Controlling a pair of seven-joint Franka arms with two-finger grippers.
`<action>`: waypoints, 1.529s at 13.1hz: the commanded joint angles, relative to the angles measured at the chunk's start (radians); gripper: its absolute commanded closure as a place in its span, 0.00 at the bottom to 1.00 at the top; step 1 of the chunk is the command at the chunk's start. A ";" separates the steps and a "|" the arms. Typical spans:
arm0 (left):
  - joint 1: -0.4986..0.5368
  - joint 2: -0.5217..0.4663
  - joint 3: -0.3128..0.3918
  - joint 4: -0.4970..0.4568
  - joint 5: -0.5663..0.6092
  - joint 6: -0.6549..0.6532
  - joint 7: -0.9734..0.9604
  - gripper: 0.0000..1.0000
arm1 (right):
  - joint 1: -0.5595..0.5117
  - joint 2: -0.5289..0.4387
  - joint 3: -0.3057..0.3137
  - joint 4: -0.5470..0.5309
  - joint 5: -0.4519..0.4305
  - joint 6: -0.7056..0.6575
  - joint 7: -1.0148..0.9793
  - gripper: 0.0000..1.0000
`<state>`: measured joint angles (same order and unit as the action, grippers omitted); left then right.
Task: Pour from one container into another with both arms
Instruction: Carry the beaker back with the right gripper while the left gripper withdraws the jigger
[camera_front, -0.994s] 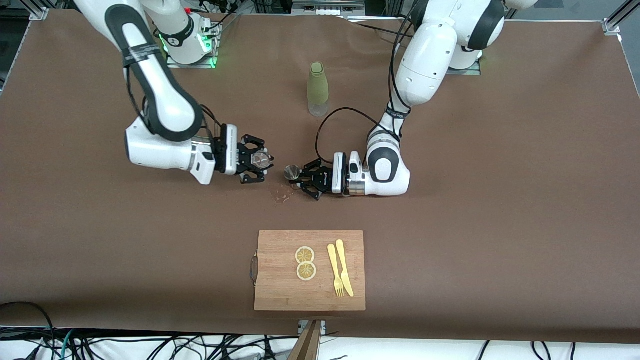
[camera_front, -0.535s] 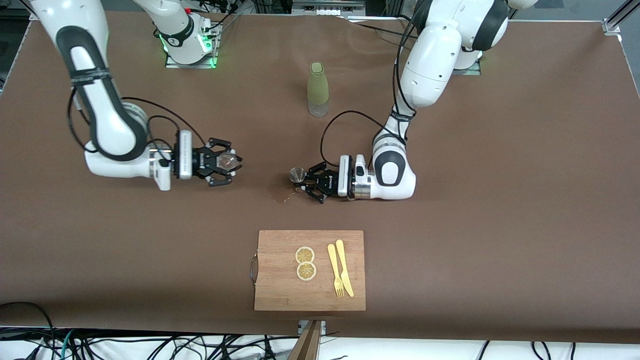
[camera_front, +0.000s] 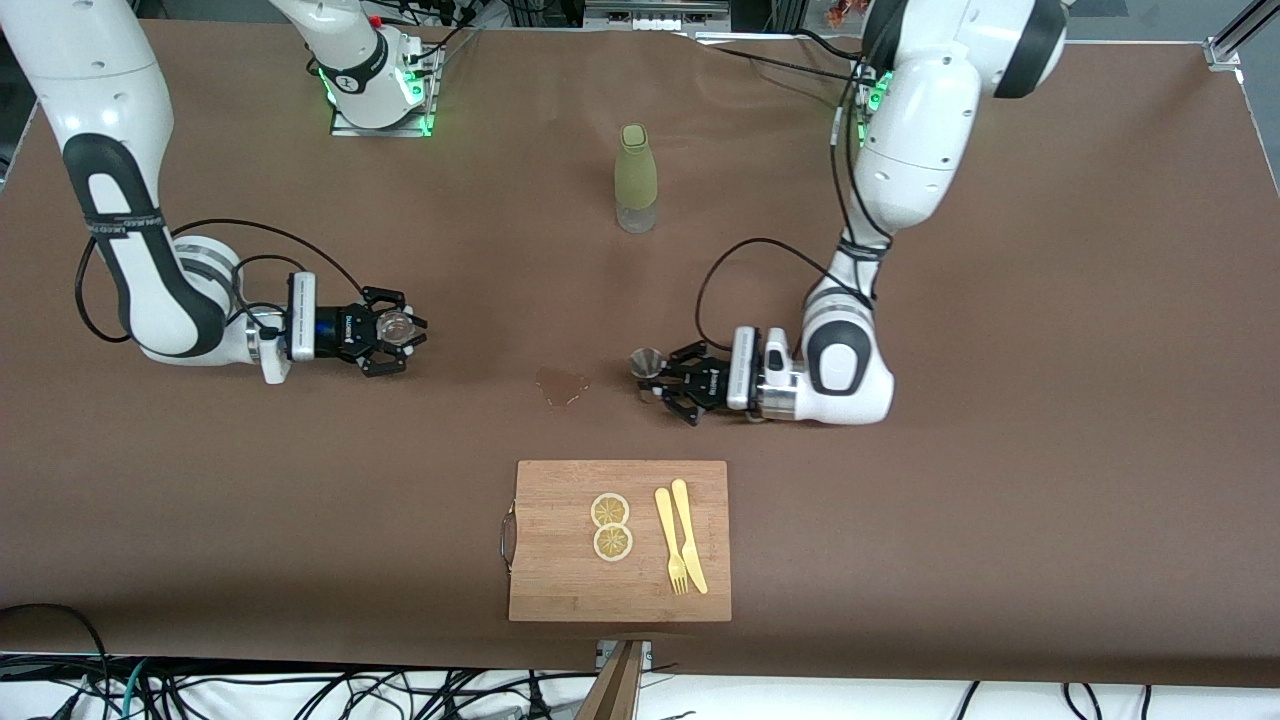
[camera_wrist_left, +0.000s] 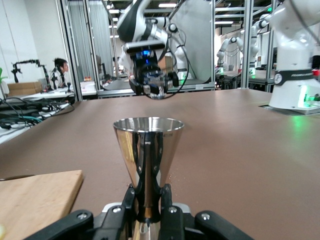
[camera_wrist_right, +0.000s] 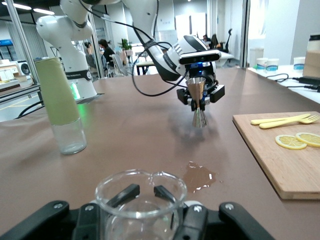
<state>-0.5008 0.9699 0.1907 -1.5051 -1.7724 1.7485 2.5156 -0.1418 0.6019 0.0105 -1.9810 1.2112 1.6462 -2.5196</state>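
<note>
The tiny clear glass (camera_front: 397, 324) stands upright in my right gripper (camera_front: 402, 332), which is shut on it low over the table toward the right arm's end. In the right wrist view its rim (camera_wrist_right: 141, 192) fills the space between the black fingers (camera_wrist_right: 122, 196). My left gripper (camera_front: 657, 376) is shut on the narrow waist of the shiny steel jigger (camera_front: 647, 362), held upright beside a wet patch. In the left wrist view the jigger (camera_wrist_left: 148, 147) rises between the fingertips (camera_wrist_left: 130, 197). Each wrist view shows the other gripper farther off across the table.
A brown puddle (camera_front: 562, 384) lies on the table between the two grippers. The olive-green sleeved bottle (camera_front: 636, 178) stands nearer the robots' bases. A wooden cutting board (camera_front: 560, 580) with two lemon slices (camera_front: 611, 526), a yellow fork and a knife (camera_front: 682, 548) lies nearer the front camera.
Both grippers have drawn apart, each toward its own arm's end of the table, the right with the glass and the left with the jigger. The puddle between them now shows plainly.
</note>
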 joint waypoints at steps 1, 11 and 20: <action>0.082 -0.069 -0.008 -0.073 0.111 -0.052 0.058 1.00 | -0.024 0.065 -0.047 0.048 -0.012 -0.110 -0.083 0.76; 0.361 -0.148 0.088 -0.135 0.381 -0.369 0.156 1.00 | -0.065 0.154 -0.133 0.080 -0.015 -0.042 -0.219 0.75; 0.646 -0.129 0.093 -0.133 0.579 -0.491 0.248 1.00 | -0.058 0.262 -0.104 0.148 0.054 -0.026 -0.295 0.71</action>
<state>0.1237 0.8573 0.2942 -1.6121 -1.2167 1.2681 2.6888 -0.1980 0.8405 -0.1107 -1.8539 1.2402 1.6190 -2.7318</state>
